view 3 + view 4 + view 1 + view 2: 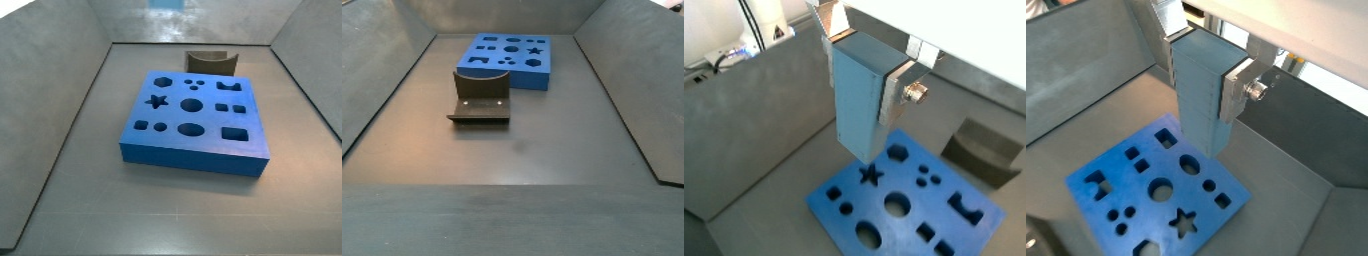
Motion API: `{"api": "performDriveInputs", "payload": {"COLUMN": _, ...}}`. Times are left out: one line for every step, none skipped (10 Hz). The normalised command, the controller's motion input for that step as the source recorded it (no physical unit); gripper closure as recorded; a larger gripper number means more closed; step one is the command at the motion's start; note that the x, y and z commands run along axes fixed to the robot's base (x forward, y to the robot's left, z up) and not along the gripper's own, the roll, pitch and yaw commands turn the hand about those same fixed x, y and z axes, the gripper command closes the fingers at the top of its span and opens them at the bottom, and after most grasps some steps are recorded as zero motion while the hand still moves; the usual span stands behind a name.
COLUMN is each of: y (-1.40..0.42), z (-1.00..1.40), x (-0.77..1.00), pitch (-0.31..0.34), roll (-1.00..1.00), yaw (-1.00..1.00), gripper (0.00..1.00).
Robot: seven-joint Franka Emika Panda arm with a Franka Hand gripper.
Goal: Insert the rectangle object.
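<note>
My gripper is shut on the rectangle object, a tall light blue-grey block that hangs upright between the silver fingers. It shows the same way in both wrist views, with the gripper clamped on the block's upper end. The blue board with shaped holes lies on the floor well below the block's lower end. The board also shows in the wrist view and in both side views. In a side view only a pale blue patch at the upper edge may be the block.
The dark fixture with a curved notch stands on the floor beside the board, and it shows in other views. Grey walls slope up around the floor on several sides.
</note>
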Motion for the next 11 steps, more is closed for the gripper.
{"api": "performDriveInputs", "payload": {"y": -0.14, "z": -0.75, "x": 1.00, "pitch": 0.006, "roll": 0.05, "yaw": 0.00, "gripper": 1.00}}
{"api": "performDriveInputs", "payload": {"y": -0.13, "z": -0.73, "x": 1.00, "pitch": 0.000, "roll": 0.08, "yaw": 0.00, "gripper": 1.00}}
{"api": "performDriveInputs", "payload": {"y": -0.21, "z": -0.81, "x": 0.99, "pitch": 0.004, "roll": 0.19, "yaw": 0.00, "gripper": 1.00}}
{"api": "performDriveInputs", "payload": {"y": -0.24, "z": -0.74, "x": 0.66, "pitch": 0.000, "roll": 0.18, "yaw": -0.29, "gripper": 1.00}}
{"api": "performDriveInputs", "payload": {"y": -0.28, "z": -0.66, "x": 0.56, "pitch": 0.000, "roll": 0.16, "yaw": -0.41, "gripper": 1.00}}
{"api": "performDriveInputs", "payload": {"y": -0.29, "z": -0.64, "x": 0.56, "pitch": 0.000, "roll": 0.16, "yaw": -0.37, "gripper": 1.00}}
{"api": "performDriveInputs", "payload": {"y": -0.23, "z": -0.58, "x": 0.63, "pitch": 0.007, "roll": 0.17, "yaw": -0.30, "gripper": 1.00}}
{"api": "performDriveInputs", "payload": {"y": -0.19, "z": -0.47, "x": 0.75, "pitch": 0.059, "roll": 0.19, "yaw": -0.17, "gripper": 1.00}}
{"api": "performDriveInputs", "payload": {"y": -0.21, "z": -0.42, "x": 0.84, "pitch": 0.070, "roll": 0.17, "yaw": -0.08, "gripper": 1.00}}
{"api": "performDriveInputs", "payload": {"y": -0.22, "z": -0.41, "x": 0.91, "pitch": 0.083, "roll": 0.16, "yaw": 0.00, "gripper": 1.00}}
{"api": "performDriveInputs", "payload": {"y": -0.23, "z": -0.42, "x": 0.99, "pitch": 0.091, "roll": 0.16, "yaw": 0.00, "gripper": 1.00}}
